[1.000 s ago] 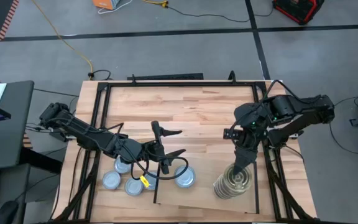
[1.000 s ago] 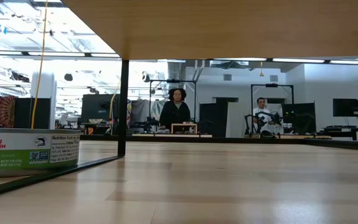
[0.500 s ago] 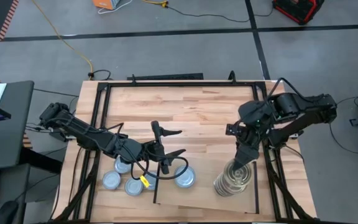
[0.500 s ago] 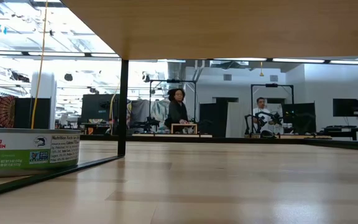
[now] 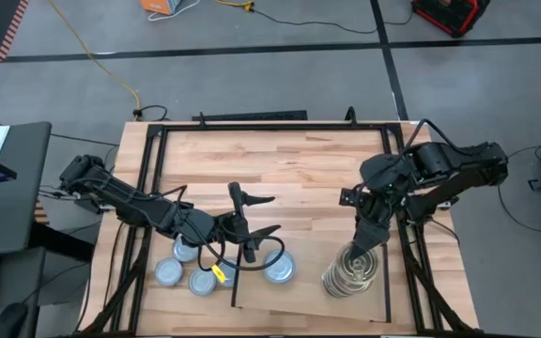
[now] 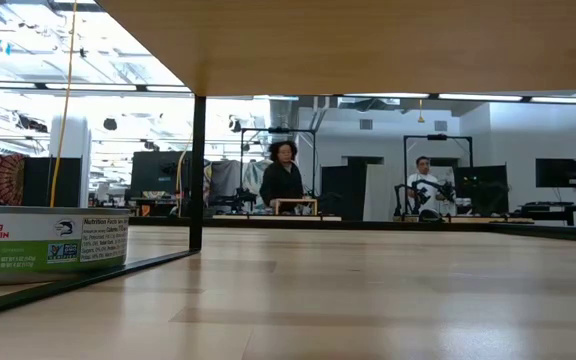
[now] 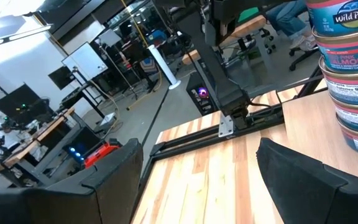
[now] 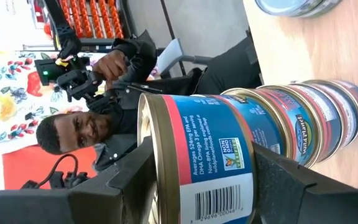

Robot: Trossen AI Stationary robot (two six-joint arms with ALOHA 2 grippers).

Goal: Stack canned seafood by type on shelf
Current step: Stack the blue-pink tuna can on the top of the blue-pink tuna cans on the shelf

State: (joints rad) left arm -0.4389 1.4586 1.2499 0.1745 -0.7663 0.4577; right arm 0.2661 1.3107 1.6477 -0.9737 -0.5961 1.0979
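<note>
a stack of gold-lidded tins (image 5: 352, 273) stands on the shelf (image 5: 310, 282), near its right-hand black strip, at the front of the plank tabletop (image 5: 280, 169). the right gripper (image 5: 363, 246) is at the top of that stack, its two dark fingers (image 8: 297, 186) set either side of the topmost tin (image 8: 197, 168) and gripping it. in the right wrist view that tin wears a blue, red and white wrapper with a barcode and the words "averages 524mg epa and dha omega 3", plus a small green "non gmo" badge; the tins beneath it carry the same blue and red bands. the left wrist view catches the stack from the side (image 7: 347, 68), where "wild planet" and "salmon" can be read on the wrappers.

to the left, silvery-lidded tins (image 5: 169, 272) lie in a loose cluster on the tabletop, with one more (image 5: 280, 268) just inside the shelf's left strip. the left gripper (image 5: 256, 214) hovers above this cluster with fingers spread apart and nothing between them. a yellow tag (image 5: 219, 273) shows by the cable under it.

the low view looks beneath the shelf board, where one tin (image 6: 46, 245) at the left edge reads "23g protein". beyond the table, a person in dark clothing (image 6: 281, 182) stands in the room and another (image 6: 423, 184) sits further right.
</note>
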